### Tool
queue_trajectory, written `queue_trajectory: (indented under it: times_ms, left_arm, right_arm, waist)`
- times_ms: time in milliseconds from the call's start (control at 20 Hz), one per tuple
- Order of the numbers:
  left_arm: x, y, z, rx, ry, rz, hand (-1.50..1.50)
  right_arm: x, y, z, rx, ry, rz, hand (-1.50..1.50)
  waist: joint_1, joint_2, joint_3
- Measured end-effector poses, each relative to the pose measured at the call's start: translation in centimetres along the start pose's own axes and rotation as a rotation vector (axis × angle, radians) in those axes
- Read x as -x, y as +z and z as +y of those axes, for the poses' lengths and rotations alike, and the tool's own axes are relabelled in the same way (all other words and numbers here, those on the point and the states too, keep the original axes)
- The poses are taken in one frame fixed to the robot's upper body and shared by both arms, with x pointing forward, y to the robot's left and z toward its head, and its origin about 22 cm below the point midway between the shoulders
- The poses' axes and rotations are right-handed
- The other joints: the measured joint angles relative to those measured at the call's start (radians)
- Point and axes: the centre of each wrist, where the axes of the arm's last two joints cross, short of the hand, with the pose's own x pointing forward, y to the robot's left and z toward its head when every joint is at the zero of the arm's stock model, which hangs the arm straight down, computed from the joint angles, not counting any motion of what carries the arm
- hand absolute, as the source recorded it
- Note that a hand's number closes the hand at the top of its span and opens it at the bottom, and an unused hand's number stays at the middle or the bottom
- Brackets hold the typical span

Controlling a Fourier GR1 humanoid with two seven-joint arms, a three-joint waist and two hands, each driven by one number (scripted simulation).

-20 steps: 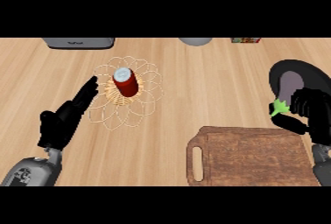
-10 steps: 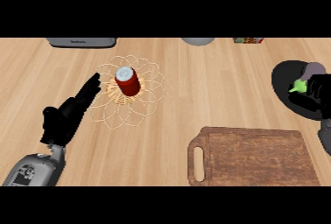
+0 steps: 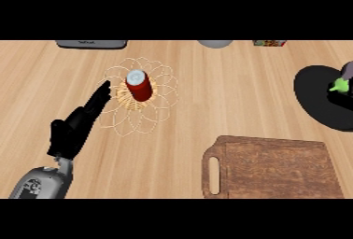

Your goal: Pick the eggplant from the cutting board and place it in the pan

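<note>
Eggplant (image 3: pixel 342 80) is held in my right hand over the black pan (image 3: pixel 317 100), far right of my left hand (image 3: pixel 76 128).

That hand rests with straight fingers beside the wire basket (image 3: pixel 140 95); right hand partly in view, cutting board (image 3: pixel 272 167) bare.

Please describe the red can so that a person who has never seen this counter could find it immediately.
Start at the light wooden counter and look to its far left part, where a pale wire basket shaped like a flower lies. The small red cylindrical can with a silver top stands upright in the middle of this basket, just beyond the black left hand. It is the only red thing standing in a basket.
</note>
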Motion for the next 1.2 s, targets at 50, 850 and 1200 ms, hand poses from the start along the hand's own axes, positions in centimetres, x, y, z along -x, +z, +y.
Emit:
queue_trajectory:
  times_ms: [50, 850, 1200]
  left_arm:
    - [-0.4, 0.0, 0.2, 0.005, 0.002, -0.004, 0.00]
    - [-1.0, -0.8, -0.5, 0.027, 0.000, -0.037, 0.00]
    - [-0.8, -0.7, -0.3, 0.018, 0.006, -0.031, 0.00]
  right_arm:
    - [0.1, 0.0, 0.2, 0.001, -0.001, 0.000, 1.50]
    - [2.2, -0.2, -0.8, -0.172, -0.131, 0.236, -1.50]
    - [2.3, -1.1, -2.0, -0.049, -0.445, 0.229, -1.50]
  waist:
    - [0.002, 0.000, 0.000]
    - [0.035, 0.023, 0.007]
    - [0.028, 0.022, 0.009]
